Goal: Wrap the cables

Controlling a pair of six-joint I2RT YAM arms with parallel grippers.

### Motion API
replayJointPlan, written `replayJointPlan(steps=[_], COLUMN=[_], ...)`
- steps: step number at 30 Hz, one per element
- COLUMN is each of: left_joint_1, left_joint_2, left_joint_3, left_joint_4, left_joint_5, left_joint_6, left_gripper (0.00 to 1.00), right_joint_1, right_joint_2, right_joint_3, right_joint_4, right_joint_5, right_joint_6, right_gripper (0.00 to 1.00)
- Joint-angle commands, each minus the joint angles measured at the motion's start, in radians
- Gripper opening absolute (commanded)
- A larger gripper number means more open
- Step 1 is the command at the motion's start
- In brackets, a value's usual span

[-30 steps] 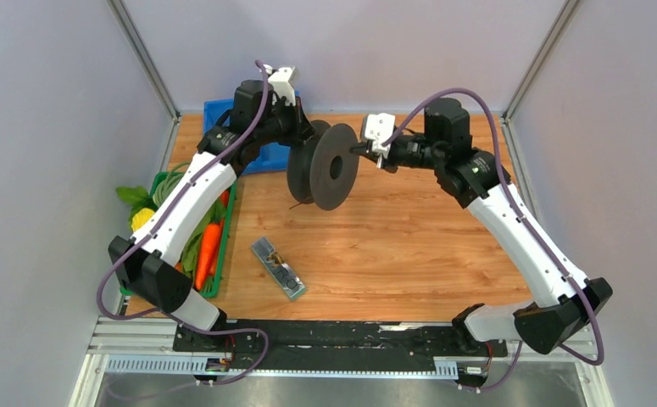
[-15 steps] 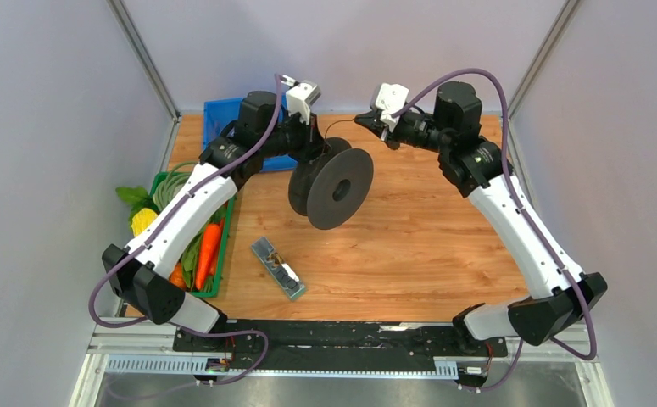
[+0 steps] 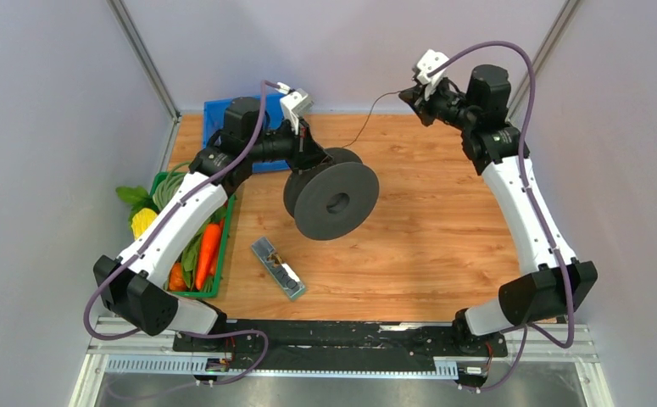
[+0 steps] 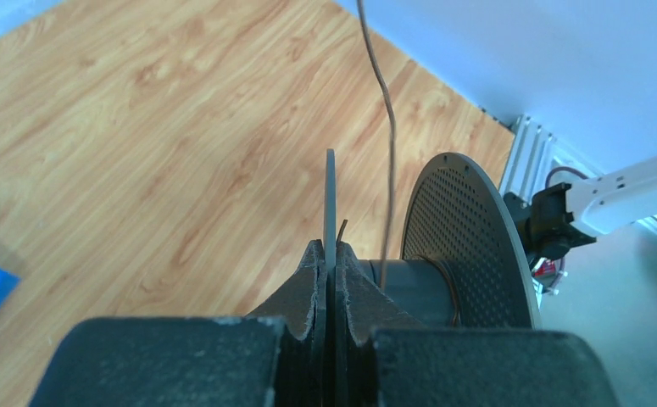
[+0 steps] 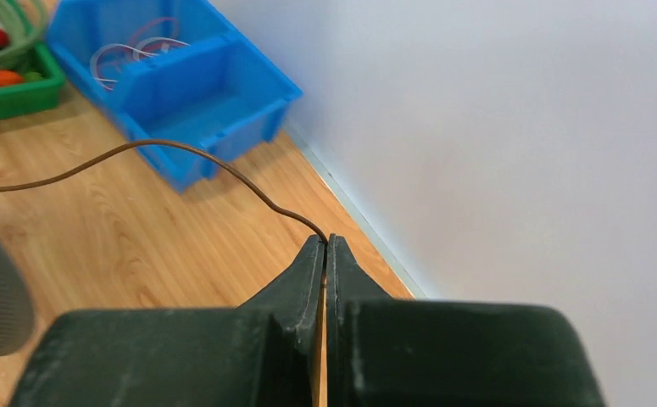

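Note:
A black spool (image 3: 336, 199) hangs over the middle of the wooden table. My left gripper (image 3: 309, 146) is shut on its far flange (image 4: 330, 199), whose thin edge stands between the jaws. The near flange (image 4: 464, 246) and the hub (image 4: 414, 284) show to the right. The thin brown cable (image 3: 367, 114) runs from the hub up and right to my right gripper (image 3: 411, 95), which is shut on its end, high near the back wall. In the right wrist view the cable (image 5: 180, 153) curves from the left into the closed tips (image 5: 325, 244). A few turns lie on the hub.
A blue bin (image 3: 214, 114) with thin white loops (image 5: 134, 51) stands at the back left. A green basket (image 3: 223, 222) with a carrot, greens and a coiled green hose stands at the left edge. A small remote-like strip (image 3: 278, 267) lies near the front.
My right gripper has moved up and to the right toward the back wall, drawing the cable out. My left gripper has turned and moved the spool a little to the right.

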Motion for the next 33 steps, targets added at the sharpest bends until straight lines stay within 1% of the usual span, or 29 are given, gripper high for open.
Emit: replayJointPlan(steps=[1,6,11,18,19,21,24,25,29,31,33], left_joint_1=[0.046,0.068,0.124,0.171,0.175,0.190,0.226,0.235,0.273,0.287,0.296], left_joint_2=[-0.062,-0.083,-0.079,-0.074,-0.068,-0.054,-0.014,-0.001,0.023,0.021,0.013], left_joint_3=[-0.008,-0.029,-0.043,-0.013,-0.006,-0.006,0.009,0.021,0.069,0.089,0.095], left_joint_4=[0.171,0.192,0.322,0.393,0.431,0.524,0.708,0.762,0.781,0.767,0.716], left_joint_5=[0.185,0.231,0.264,0.287,0.287,0.282,0.264,0.256,0.183,0.114,0.020], left_joint_6=[-0.038,-0.030,-0.140,-0.240,-0.273,-0.391,-0.626,-0.675,-0.745,-0.780,-0.791], left_gripper=[0.00,0.00,0.00,0.00,0.00,0.00,0.00,0.00,0.00,0.00,0.00], right_joint_1=[-0.095,-0.213,-0.309,-0.374,-0.382,-0.389,-0.391,-0.391,-0.391,-0.386,-0.373], right_joint_2=[0.020,0.063,0.078,0.075,0.073,0.078,0.081,0.081,0.063,0.051,0.037], right_joint_3=[0.023,0.046,0.024,-0.039,-0.048,-0.071,-0.114,-0.134,-0.207,-0.233,-0.260], right_joint_4=[0.062,0.066,0.062,0.056,0.056,0.053,0.046,0.044,0.032,0.024,0.009], right_joint_5=[0.040,0.030,0.009,-0.005,-0.003,-0.008,-0.017,-0.020,-0.043,-0.055,-0.060], right_joint_6=[0.098,0.161,0.141,0.112,0.106,0.094,0.066,0.063,0.054,0.055,0.063], right_gripper=[0.00,0.00,0.00,0.00,0.00,0.00,0.00,0.00,0.00,0.00,0.00])
